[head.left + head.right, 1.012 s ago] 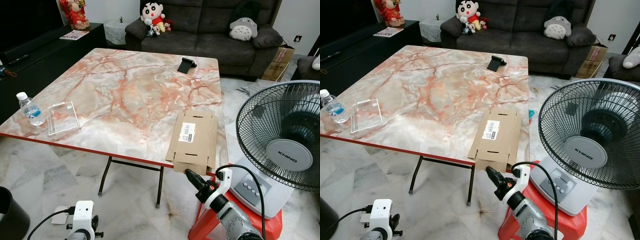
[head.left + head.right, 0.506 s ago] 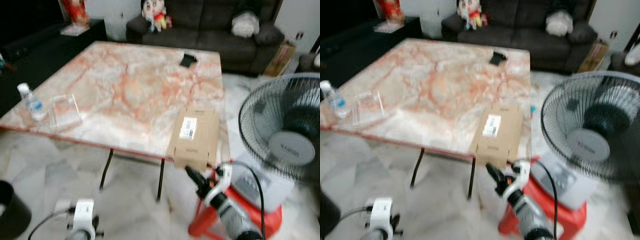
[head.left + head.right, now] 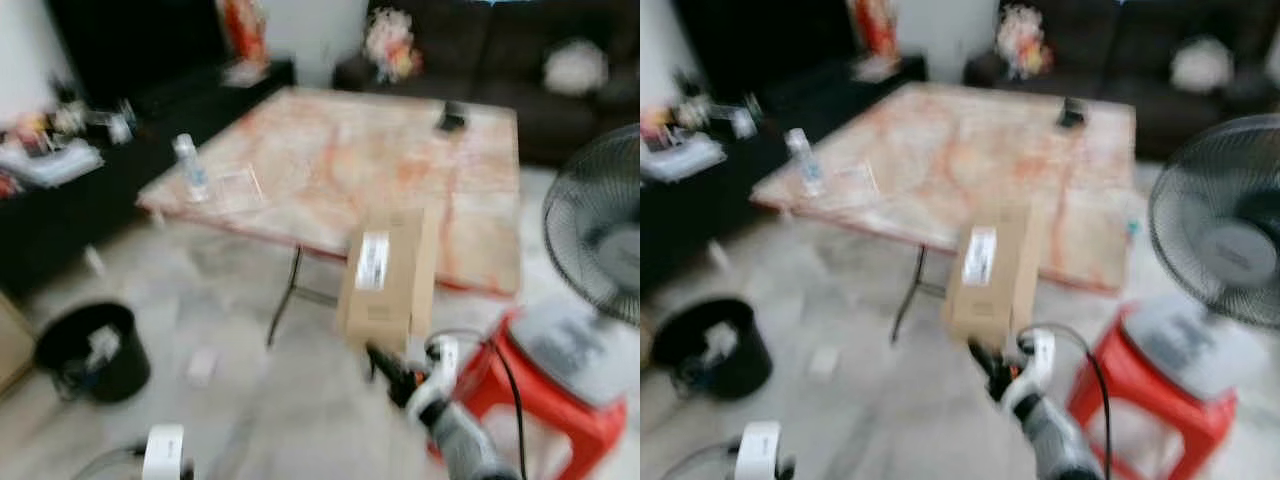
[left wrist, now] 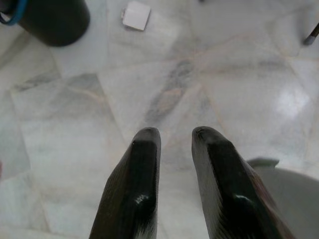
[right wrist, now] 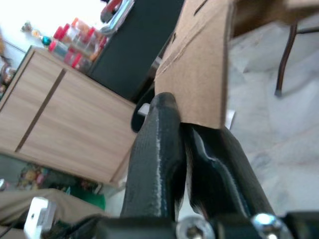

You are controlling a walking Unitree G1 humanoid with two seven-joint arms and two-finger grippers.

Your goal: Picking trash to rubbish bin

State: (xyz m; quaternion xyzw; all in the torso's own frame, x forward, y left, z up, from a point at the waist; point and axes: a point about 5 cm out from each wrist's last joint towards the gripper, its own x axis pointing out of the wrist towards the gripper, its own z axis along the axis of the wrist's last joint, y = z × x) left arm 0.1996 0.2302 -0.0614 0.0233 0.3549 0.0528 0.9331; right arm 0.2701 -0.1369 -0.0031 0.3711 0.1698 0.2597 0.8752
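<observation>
Right wrist view: the right gripper (image 5: 187, 132) is pinching the bottom edge of a flattened cardboard box (image 5: 204, 64), holding it up off the marble table (image 3: 400, 160) — light, stiff, prone to swinging from an edge grip. The black bin (image 3: 95, 350) is sitting on the floor to the left. The left gripper (image 4: 174, 144) is hanging idle, its 2 fingers slightly apart.

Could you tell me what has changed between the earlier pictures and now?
The right gripper, clamped on the flattened cardboard box, has lifted it off the table. The camera has swung left, bringing the black rubbish bin into view. The bottle stayed on the table; the left gripper hangs idle.
</observation>
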